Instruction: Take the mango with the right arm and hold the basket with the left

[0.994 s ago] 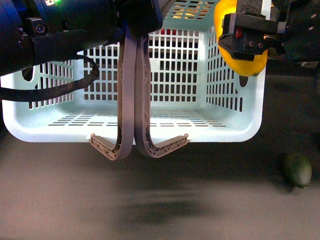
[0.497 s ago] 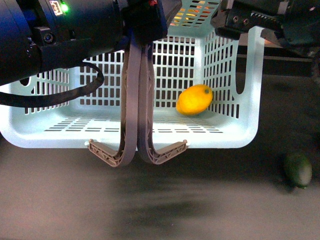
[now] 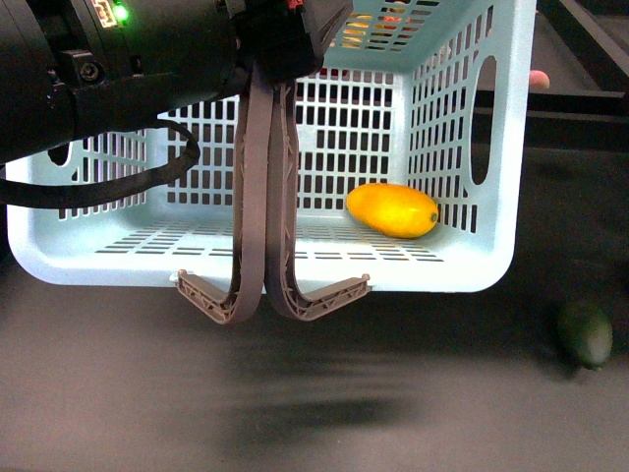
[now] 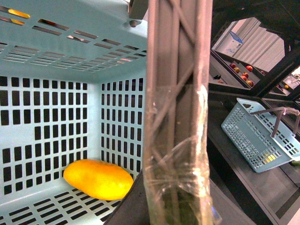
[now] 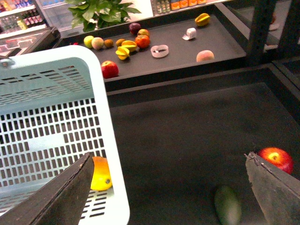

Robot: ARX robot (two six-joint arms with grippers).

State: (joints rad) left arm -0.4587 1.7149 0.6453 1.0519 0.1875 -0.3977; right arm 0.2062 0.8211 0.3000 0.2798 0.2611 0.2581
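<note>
The yellow-orange mango [image 3: 391,210] lies on its side on the floor of the turquoise basket [image 3: 442,278], near its right wall. The basket hangs above the dark surface by its two grey-brown handles [image 3: 257,197], which are pressed together. At the top of the handles my left gripper [image 3: 280,39] is shut on them. The left wrist view shows the taped handles [image 4: 176,117] in the left gripper [image 4: 174,206] and the mango [image 4: 98,179] below. My right gripper [image 5: 171,192] is open and empty beside the basket's corner [image 5: 110,154], with the mango [image 5: 100,174] showing past one finger.
A dark green fruit [image 3: 586,334] lies on the dark surface to the right of the basket, also the green fruit [image 5: 228,204] near a red apple [image 5: 276,158]. A shelf behind holds several fruits [image 5: 129,44]. Another basket [image 4: 260,136] sits on a side shelf.
A second ago my right gripper held the mango over the basket's right rim. It let go, the mango dropped into the basket and settled flat, and the right gripper left the front view.
</note>
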